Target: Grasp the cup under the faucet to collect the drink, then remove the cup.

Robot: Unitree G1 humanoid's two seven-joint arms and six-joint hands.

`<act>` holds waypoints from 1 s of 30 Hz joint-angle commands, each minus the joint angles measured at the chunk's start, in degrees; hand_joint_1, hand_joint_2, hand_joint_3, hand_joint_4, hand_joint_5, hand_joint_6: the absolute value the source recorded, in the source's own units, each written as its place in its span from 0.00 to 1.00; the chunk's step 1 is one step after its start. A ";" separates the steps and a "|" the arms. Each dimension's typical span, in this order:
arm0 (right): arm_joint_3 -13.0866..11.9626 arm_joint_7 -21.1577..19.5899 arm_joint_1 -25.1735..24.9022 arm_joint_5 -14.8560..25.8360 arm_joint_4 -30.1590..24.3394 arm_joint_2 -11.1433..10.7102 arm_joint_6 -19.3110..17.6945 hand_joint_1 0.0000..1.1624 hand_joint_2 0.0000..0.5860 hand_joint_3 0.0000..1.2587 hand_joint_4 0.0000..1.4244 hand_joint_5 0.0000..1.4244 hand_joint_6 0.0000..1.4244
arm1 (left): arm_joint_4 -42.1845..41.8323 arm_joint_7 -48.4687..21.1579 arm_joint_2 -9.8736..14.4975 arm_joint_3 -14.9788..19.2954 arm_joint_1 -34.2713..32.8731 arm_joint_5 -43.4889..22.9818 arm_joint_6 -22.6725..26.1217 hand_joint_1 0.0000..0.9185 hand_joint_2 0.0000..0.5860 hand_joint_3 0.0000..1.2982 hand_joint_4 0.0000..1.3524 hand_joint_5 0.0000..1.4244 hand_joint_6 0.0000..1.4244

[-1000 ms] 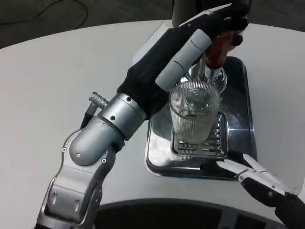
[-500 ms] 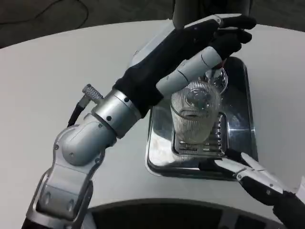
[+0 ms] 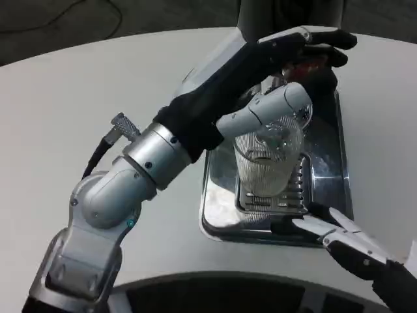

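Observation:
A clear ribbed cup (image 3: 264, 168) stands upright on the grate of a steel drip tray (image 3: 214, 212), below the chrome faucet (image 3: 301, 112). My left hand (image 3: 260, 68) reaches across above the cup, its fingers stretched out over the red tap handle (image 3: 313, 64) and its thumb lying over the cup's rim. I cannot tell whether the fingers press the handle. My right hand (image 3: 355, 248) waits at the lower right just off the tray's front corner, fingers apart and holding nothing. Any liquid in the cup is not discernible.
The dispenser body (image 3: 260, 16) rises at the back behind the tray. My left forearm (image 3: 130, 176) crosses the white round table (image 3: 78, 104) from the lower left. The table's front edge curves along the bottom.
My left hand has dropped and turned: its fingers have moved right over the red handle and the thumb has come down across the cup's rim. The cup and right hand have stayed put.

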 commanded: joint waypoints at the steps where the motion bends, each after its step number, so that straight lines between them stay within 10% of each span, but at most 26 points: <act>1: 0.27 -0.52 0.37 -0.22 -0.17 0.24 0.40 0.53 0.74 0.16 0.09 0.01 0.00 | 0.11 -1.33 0.90 -1.50 -0.05 1.49 -2.48 0.00 0.17 0.24 0.23 0.21 0.14; 30: 0.05 -1.19 0.45 -1.98 -0.31 0.76 0.45 0.64 0.66 0.14 0.09 0.03 0.00 | -0.02 -1.25 3.59 -3.01 0.46 6.52 -6.83 0.00 0.16 0.25 0.22 0.21 0.13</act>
